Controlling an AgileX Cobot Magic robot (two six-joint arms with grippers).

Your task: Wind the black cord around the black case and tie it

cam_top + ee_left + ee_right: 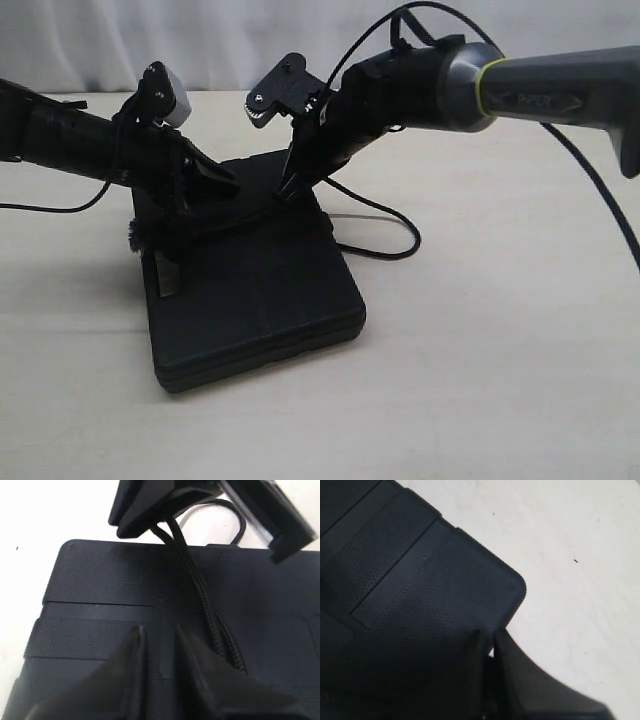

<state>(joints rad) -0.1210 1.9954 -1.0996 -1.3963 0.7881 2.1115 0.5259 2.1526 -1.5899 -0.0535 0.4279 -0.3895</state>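
Observation:
The black case (pixel 260 300) lies flat on the table, its textured lid filling the left wrist view (pixel 100 580) and one corner showing in the right wrist view (pixel 420 605). My right gripper (pixel 288 192) points down at the case's far edge, shut on the black cord (pixel 200 590). Two braided strands run from its fingers (pixel 150 520) across the lid and pass beside one finger of my left gripper (pixel 159 632). The left gripper (pixel 185 225) hovers over the lid's left part, its fingers apart with bare lid between them. A frayed tuft (pixel 134 236) sticks out at the case's left edge.
A thin black loop (pixel 395 235) lies on the pale table to the right of the case; it looks like slack cord. A robot cable (pixel 590 190) hangs from the right arm. Bare tabletop (pixel 500 380) spreads to the front and right.

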